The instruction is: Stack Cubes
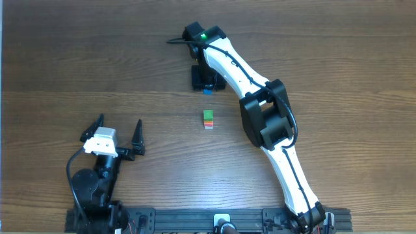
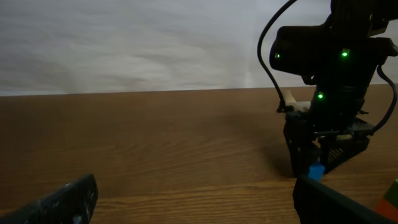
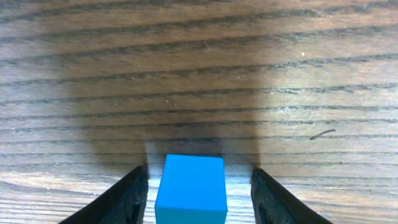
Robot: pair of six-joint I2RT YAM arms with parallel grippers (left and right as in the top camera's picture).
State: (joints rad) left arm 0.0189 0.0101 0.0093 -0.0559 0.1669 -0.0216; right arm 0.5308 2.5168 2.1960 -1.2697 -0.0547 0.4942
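A blue cube [image 3: 191, 190] rests on the wooden table between the fingers of my right gripper [image 3: 198, 177], which is open with a small gap on each side of it. From above, the right gripper [image 1: 208, 82] is at the far middle of the table, with the blue cube [image 1: 208, 91] just peeking out under it. A green cube sits on a red cube as a small stack [image 1: 208, 118] at the table's centre, nearer than the right gripper. My left gripper [image 1: 117, 132] stands open at the near left, holding nothing. In the left wrist view the blue cube [image 2: 316, 171] shows beneath the right gripper [image 2: 320, 163].
The wooden table [image 1: 338, 58] is bare around the cubes. The right arm [image 1: 270, 117] runs diagonally from the near right toward the far middle, passing to the right of the stack. A pale wall [image 2: 124, 43] stands behind the table's far edge.
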